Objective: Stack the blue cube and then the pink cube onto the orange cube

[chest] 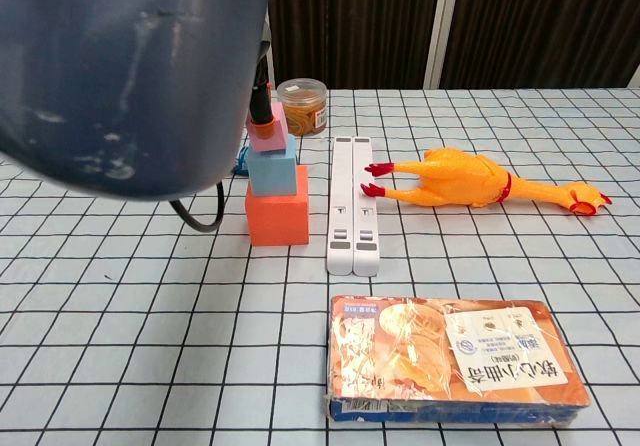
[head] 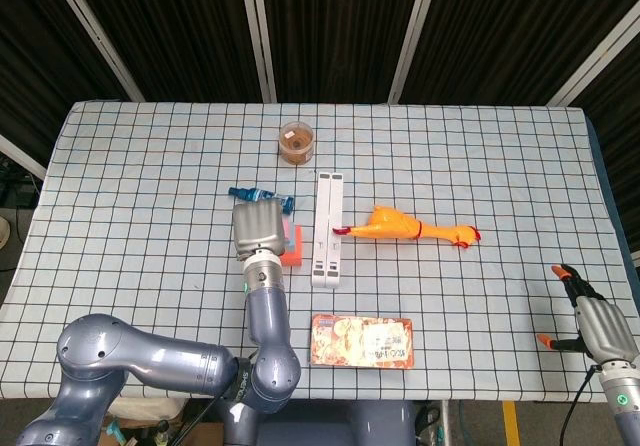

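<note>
Checkered bench, cubes stacked three high

Left hand pinches small pink cube atop blue cube on orange cube; right hand idle, fingers spread

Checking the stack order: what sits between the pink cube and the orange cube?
The blue cube, resting on the orange cube under the pink cube; chest view shows it.

Three stacked cubes, one rubber chicken, one jar, one snack packet.
</note>
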Controlling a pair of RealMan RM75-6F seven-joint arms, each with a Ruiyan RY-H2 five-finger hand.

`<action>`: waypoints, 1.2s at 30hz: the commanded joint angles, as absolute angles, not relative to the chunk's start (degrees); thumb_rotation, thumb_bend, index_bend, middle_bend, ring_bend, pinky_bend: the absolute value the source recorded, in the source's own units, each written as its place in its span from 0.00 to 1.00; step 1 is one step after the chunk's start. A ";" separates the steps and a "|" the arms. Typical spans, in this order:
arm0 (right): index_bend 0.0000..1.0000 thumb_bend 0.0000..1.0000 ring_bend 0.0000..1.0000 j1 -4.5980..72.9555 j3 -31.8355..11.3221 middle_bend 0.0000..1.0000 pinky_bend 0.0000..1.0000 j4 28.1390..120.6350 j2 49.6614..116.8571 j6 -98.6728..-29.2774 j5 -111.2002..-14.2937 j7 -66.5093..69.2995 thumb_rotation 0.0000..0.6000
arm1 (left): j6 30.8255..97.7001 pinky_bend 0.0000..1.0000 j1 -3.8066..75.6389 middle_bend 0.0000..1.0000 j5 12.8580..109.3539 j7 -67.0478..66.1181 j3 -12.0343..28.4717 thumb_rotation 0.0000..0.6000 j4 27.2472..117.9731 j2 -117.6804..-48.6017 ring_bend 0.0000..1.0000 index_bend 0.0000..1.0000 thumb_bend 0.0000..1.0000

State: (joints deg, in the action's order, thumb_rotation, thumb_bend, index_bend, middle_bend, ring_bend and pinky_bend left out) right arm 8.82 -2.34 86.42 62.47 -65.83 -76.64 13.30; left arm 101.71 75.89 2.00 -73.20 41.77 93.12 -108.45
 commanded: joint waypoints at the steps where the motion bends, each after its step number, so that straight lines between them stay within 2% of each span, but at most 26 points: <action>1: 0.07 0.04 0.15 8.80 -2.32 0.05 0.25 86.46 62.46 -65.90 -76.68 13.21 1.00 | 101.75 0.78 75.85 0.95 2.09 -73.20 41.81 1.00 93.15 -108.48 0.77 0.48 0.42; 36: 0.07 0.04 0.15 8.94 -2.22 0.05 0.25 86.53 62.58 -65.55 -76.58 12.84 1.00 | 101.98 0.78 75.32 0.95 2.38 -73.90 42.30 1.00 91.98 -109.20 0.77 0.47 0.42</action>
